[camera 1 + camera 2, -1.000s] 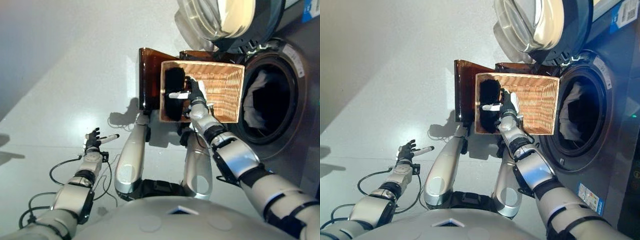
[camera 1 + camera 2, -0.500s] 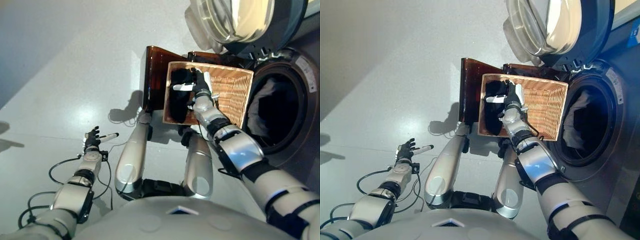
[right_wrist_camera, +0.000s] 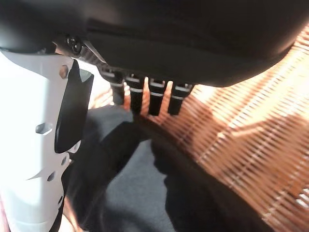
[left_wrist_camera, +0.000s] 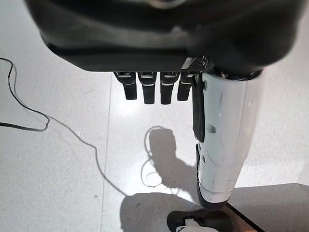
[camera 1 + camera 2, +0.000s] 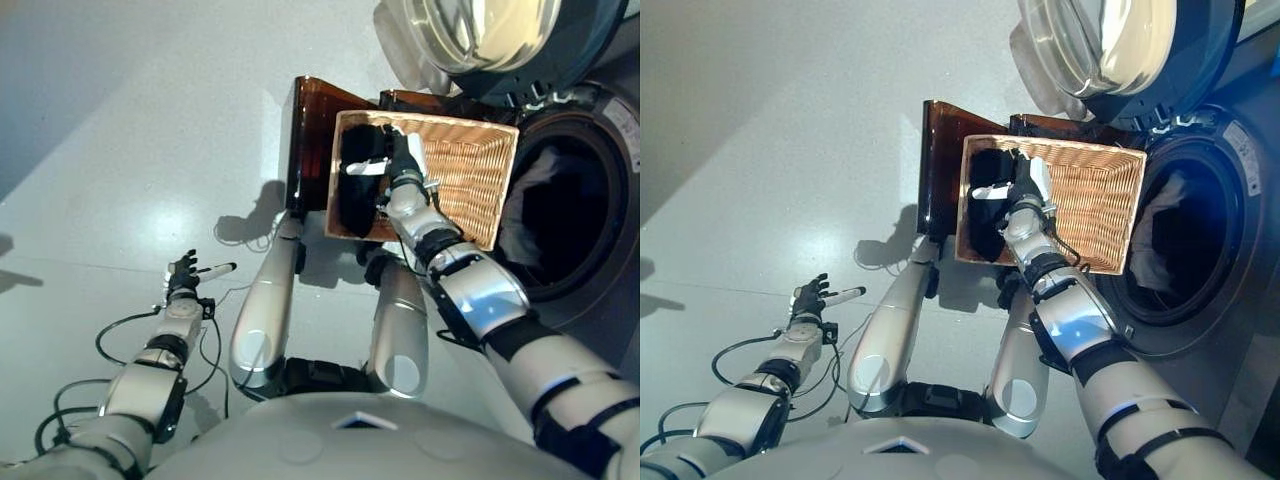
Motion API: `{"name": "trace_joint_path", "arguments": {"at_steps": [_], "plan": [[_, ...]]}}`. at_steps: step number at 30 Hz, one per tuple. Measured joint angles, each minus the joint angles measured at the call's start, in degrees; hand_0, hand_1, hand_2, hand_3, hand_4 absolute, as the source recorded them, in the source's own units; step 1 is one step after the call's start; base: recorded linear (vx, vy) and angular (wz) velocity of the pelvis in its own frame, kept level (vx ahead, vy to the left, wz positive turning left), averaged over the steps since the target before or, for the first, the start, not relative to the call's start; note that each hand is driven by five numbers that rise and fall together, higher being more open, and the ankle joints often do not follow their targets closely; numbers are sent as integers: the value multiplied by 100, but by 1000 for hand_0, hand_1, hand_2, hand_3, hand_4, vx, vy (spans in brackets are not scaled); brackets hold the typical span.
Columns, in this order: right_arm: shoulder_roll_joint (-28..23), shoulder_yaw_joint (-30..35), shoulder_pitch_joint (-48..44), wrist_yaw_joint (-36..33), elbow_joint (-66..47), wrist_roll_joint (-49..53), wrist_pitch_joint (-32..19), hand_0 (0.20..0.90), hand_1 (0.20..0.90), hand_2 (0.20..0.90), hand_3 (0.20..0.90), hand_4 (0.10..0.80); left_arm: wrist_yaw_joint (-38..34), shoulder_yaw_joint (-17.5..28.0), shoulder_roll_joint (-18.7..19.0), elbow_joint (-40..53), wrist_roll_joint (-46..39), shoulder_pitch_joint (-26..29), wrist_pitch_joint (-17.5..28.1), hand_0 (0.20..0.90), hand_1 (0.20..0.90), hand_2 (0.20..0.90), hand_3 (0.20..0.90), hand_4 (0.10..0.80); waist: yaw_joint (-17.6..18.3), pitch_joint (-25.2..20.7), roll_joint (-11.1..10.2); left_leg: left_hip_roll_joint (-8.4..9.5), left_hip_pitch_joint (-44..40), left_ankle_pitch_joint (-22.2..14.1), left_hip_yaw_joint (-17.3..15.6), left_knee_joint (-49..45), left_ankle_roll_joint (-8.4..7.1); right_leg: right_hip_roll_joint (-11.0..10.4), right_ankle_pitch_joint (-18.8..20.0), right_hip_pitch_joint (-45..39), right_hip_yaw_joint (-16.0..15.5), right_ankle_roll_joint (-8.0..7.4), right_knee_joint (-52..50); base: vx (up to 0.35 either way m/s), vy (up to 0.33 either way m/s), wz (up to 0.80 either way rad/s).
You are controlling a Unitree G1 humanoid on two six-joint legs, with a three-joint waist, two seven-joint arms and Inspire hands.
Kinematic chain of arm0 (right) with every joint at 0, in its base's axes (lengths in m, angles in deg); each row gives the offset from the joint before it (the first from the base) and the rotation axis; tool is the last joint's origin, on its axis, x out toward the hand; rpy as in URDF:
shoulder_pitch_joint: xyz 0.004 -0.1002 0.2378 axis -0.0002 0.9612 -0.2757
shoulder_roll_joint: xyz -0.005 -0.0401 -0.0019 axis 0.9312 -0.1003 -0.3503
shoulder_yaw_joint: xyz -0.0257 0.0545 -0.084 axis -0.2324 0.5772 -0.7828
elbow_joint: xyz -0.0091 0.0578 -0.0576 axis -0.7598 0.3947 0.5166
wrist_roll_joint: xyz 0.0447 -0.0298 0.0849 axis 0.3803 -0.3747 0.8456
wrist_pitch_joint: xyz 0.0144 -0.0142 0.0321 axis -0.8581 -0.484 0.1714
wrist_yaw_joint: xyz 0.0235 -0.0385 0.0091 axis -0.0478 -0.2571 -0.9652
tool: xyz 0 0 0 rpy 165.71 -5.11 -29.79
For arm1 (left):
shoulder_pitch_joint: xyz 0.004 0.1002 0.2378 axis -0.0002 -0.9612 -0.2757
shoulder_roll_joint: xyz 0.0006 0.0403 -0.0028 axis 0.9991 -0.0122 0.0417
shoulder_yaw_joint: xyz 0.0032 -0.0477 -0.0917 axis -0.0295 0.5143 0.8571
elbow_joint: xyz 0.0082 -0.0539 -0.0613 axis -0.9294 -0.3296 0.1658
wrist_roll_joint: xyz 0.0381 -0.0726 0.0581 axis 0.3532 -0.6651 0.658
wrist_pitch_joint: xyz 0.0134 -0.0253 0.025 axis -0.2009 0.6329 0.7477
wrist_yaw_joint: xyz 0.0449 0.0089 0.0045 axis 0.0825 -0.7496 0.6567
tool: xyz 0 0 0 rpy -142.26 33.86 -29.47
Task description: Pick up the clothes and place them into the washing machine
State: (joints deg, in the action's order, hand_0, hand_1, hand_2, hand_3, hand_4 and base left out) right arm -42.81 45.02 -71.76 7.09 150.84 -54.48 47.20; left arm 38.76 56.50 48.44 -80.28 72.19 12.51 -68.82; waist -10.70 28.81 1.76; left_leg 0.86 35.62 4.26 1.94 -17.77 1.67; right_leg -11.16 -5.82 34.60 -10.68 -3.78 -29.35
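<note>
A black garment (image 5: 355, 195) lies heaped in the left part of a wicker basket (image 5: 465, 190). My right hand (image 5: 398, 165) reaches into the basket just above the garment's right edge. In the right wrist view its fingers (image 3: 145, 94) are straight and its white-covered thumb (image 3: 34, 145) stands out, with the black garment (image 3: 140, 193) and wicker past them; the hand is open and holds nothing. My left hand (image 5: 183, 275) hangs open over the floor at the lower left, its fingers (image 4: 145, 87) straight.
The basket rests on a dark brown stand (image 5: 308, 140). Right of it is the washing machine's round opening (image 5: 565, 210) with pale laundry (image 5: 1155, 225) inside. Its glass door (image 5: 480, 40) is swung open above the basket. Grey floor spreads to the left.
The camera view has shifted a little. My right hand has reached slightly further across the basket over the black garment. The left hand has stayed put.
</note>
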Motion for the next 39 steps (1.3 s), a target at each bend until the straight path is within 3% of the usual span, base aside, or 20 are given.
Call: {"name": "trace_joint_path", "arguments": {"at_steps": [1, 2, 4, 7, 9, 10, 31, 35, 39], "plan": [[1, -21, 1, 36, 30, -91, 57, 820, 820, 820, 820, 743, 2, 0, 22, 0, 0, 1, -1, 900, 900, 900, 900, 800, -18, 0, 0, 2, 1, 1, 1, 0, -1, -1, 0, 0, 1, 0, -2, 2, -26, 4], [-6, -73, -2, 66, 67, -157, 67, 812, 812, 812, 812, 737, 3, 0, 39, -2, 1, 1, -9, 900, 900, 900, 900, 800, -40, 0, 0, 3, 1, 2, 3, -1, -3, -1, 0, 0, 1, 0, -3, 0, 0, 0], [-24, -207, -49, 70, 211, -356, 151, 900, 900, 900, 900, 800, 13, 0, 76, -2, 3, 4, -29, 900, 900, 900, 900, 800, -95, 0, 0, 5, 1, 11, 5, -4, -16, -3, 0, -1, 0, 0, -6, 0, 0, 0], [-32, -216, -96, 88, 325, -554, 267, 900, 900, 900, 900, 800, 18, 0, 119, -8, 5, 5, -80, 900, 900, 900, 900, 800, -123, 0, 0, 15, 2, 21, 9, -8, -28, -15, -18, -3, -5, 11, -31, -8, -9, 4], [-2, -231, -130, 85, 378, -745, 306, 324, 324, 324, 324, 388, 19, 0, 140, -13, 16, 5, -77, 900, 900, 900, 900, 800, -126, 0, 0, 20, 1, 25, 7, -18, -35, -18, -29, -9, -12, 13, -32, -5, 0, 2], [-7, -230, -134, 81, 380, -852, 339, 200, 200, 200, 200, 300, 21, 0, 148, -13, 40, 14, -76, 900, 900, 900, 900, 800, -124, 0, 0, 24, 1, 26, 7, -23, -36, -25, -29, -11, -24, 26, -33, -6, 1, 4], [-57, -93, -117, 12, 445, -1234, 541, 200, 200, 200, 200, 300, 41, 0, 148, -14, 128, 42, -82, 900, 900, 900, 900, 800, -123, 2, 6, 87, -53, 32, -22, -18, -43, -99, -27, -35, -15, 35, -65, 0, 0, 0], [-63, 249, 49, -67, 348, -646, 473, 200, 200, 200, 200, 300, 37, 12, 139, -74, 128, 46, -87, 900, 900, 900, 900, 800, -80, 4, 10, 85, -177, 27, -86, 16, -36, -90, -4, -113, 63, 3, -23, 9, 11, -8], [-253, 658, 852, -49, -484, 686, -4, 200, 200, 200, 200, 300, 12, 99, 135, -226, 124, 30, -101, 900, 900, 900, 900, 800, 101, 0, -5, 56, -334, 2, -206, 78, 4, -30, 25, -222, 220, -52, 115, 4, 8, -17]]}}
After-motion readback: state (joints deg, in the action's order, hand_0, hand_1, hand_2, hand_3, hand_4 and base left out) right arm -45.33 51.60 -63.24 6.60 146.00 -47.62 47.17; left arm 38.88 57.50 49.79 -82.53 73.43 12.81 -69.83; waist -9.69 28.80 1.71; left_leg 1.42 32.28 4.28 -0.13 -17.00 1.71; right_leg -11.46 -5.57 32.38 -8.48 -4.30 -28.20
